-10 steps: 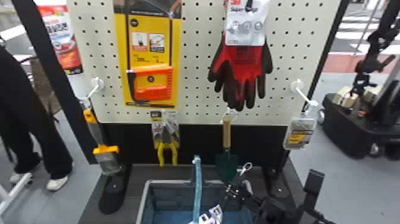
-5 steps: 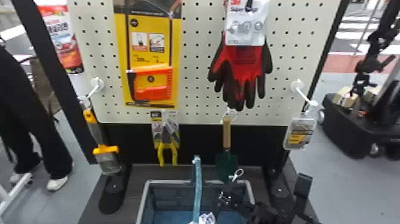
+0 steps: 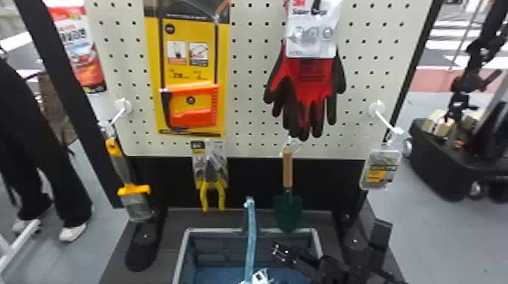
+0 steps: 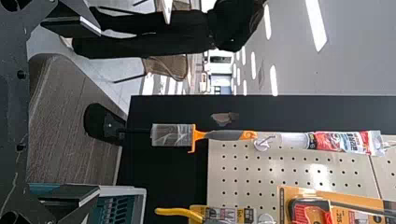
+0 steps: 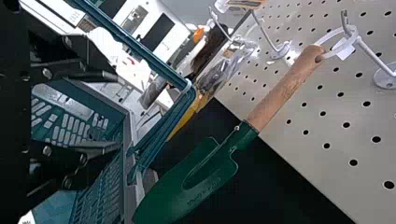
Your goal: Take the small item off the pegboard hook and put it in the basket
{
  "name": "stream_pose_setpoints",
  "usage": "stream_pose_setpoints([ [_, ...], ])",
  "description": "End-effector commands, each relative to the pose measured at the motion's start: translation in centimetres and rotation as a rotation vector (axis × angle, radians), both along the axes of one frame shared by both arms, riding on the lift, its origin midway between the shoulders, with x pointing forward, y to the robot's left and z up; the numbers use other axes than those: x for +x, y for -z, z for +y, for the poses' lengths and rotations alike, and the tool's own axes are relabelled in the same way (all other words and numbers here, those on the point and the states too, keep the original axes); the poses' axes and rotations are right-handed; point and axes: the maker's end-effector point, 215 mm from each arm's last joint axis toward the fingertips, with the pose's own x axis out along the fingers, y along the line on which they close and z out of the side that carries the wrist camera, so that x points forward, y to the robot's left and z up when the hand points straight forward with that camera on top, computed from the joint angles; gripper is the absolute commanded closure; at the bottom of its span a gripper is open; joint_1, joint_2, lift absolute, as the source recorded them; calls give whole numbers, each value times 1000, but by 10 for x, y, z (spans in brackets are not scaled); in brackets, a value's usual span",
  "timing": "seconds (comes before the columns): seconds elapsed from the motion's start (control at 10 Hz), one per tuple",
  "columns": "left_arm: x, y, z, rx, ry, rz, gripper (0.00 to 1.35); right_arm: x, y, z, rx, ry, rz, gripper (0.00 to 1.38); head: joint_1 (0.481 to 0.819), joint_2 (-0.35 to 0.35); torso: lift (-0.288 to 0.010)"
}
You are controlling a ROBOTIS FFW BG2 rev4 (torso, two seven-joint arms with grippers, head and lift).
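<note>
In the head view my right gripper (image 3: pixel 279 252) is over the right part of the basket (image 3: pixel 180 256), below the green trowel (image 3: pixel 288 211). A small white item (image 3: pixel 260 277) shows at the bottom edge, within the basket's outline. My right gripper (image 5: pixel 116 111) stands open in its wrist view, nothing between its fingers, with the basket (image 5: pixel 130 140) beyond. The trowel (image 5: pixel 280 95) hangs from its hook by a white loop. On the right hook hangs a small clear packet (image 3: pixel 381 170). My left gripper (image 4: pixel 99 112) is open and holds nothing, off to the pegboard's left side.
The pegboard (image 3: pixel 245 113) carries red gloves (image 3: pixel 312 83), a yellow saw package (image 3: pixel 189 68), pliers (image 3: pixel 212 189) and a scraper-like tool (image 3: pixel 132 200). The basket's blue handle (image 3: pixel 251 234) stands up in the middle. Black stand feet (image 3: pixel 141 245) flank the basket.
My right gripper has shifted a little left and down. The pale loop near it is gone from sight, and the white item shows lower at the bottom edge.
</note>
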Motion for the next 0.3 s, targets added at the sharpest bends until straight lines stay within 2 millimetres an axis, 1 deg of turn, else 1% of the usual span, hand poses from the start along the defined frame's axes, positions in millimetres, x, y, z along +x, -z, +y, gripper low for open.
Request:
stream_pose_setpoints([
  [0.0,0,0,0,1,-1,0,119,1,-2,0,1,1,-6,59,549,0,-100],
  [0.1,0,0,1,0,-1,0,119,1,-2,-1,0,3,-7,119,549,0,-100],
  [0.2,0,0,1,-1,-1,-1,119,1,-2,-1,0,3,-6,124,549,0,-100],
])
